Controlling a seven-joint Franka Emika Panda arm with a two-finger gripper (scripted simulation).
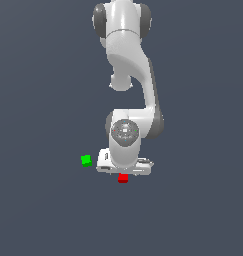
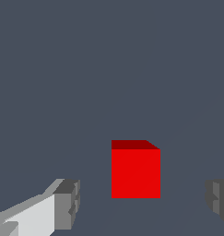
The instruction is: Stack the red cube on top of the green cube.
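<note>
Wrist view is showing the gripper (image 2: pixel 142 203) spread wide, its two dark fingertips (image 2: pixel 67 203) standing well apart with nothing between them touching either one. Just beyond them the red cube (image 2: pixel 135 173) is sitting flat on the grey floor (image 2: pixel 109 69), inside the gap between the fingers and somewhat nearer one of them, though contact is not being made on either side. One broad face is looking toward the camera and a thin strip of a darker face is showing above it, so the block is lying square to the fingers rather than turned corner-on.

Judging by its look, the cube is behaving as a small rigid block: light, stiff, not fragile, with smooth flat faces that could slide if pinched off-centre. The sensible hold is across the two opposite side faces, the pads meeting them near the middle of their height, once the gap is centred on the block.

Farther out, in the exterior view, the gripper (image 1: pixel 124 170) is hanging low over the red cube (image 1: pixel 123 178), which is peeking out from under the white hand. The green cube (image 1: pixel 86 160) is resting on the floor (image 1: pixel 43 210) toward the exterior view's left, near but clearly apart from the red one, with nothing on top of it.
</note>
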